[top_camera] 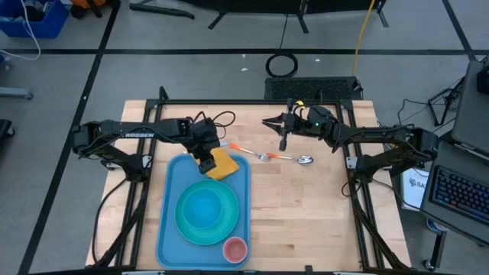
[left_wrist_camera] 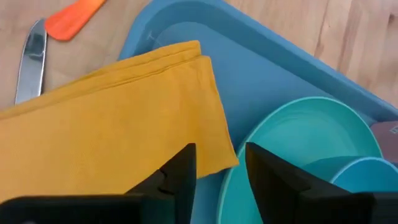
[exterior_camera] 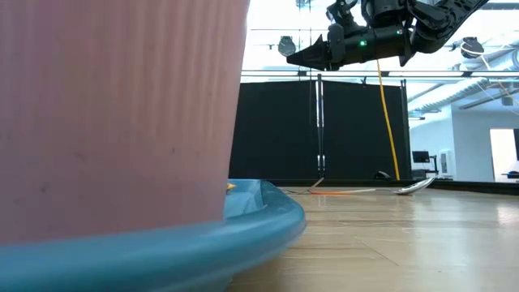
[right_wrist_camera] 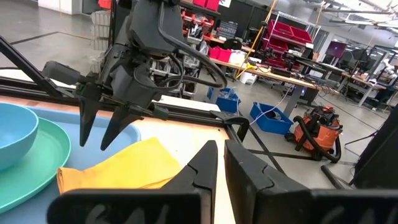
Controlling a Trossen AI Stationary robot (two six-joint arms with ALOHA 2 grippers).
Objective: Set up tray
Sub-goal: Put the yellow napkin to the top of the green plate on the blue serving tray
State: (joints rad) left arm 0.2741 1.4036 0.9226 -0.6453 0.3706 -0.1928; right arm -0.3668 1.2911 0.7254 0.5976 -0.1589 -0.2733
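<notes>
The light-blue tray [top_camera: 172, 229] lies on the wooden table, left of the middle. It carries a turquoise plate [top_camera: 221, 233] with a blue bowl [top_camera: 202, 205] on it, and a pink cup [top_camera: 234, 249] at its near right corner. A folded yellow napkin [top_camera: 221, 163] lies flat in the tray's far right corner. My left gripper [left_wrist_camera: 219, 165] hangs open just above the napkin's near edge, pointing steeply down; the right wrist view shows its spread fingers [right_wrist_camera: 93, 146] clear of the cloth. My right gripper [top_camera: 267, 121] is shut, held level and high over the table's far middle.
An orange-handled fork [top_camera: 248, 150] and a spoon [top_camera: 303, 160] lie on the bare wood right of the tray's far corner, below my right gripper. The table's right half is open wood. In the low view the pink cup [exterior_camera: 122, 113] fills the left side.
</notes>
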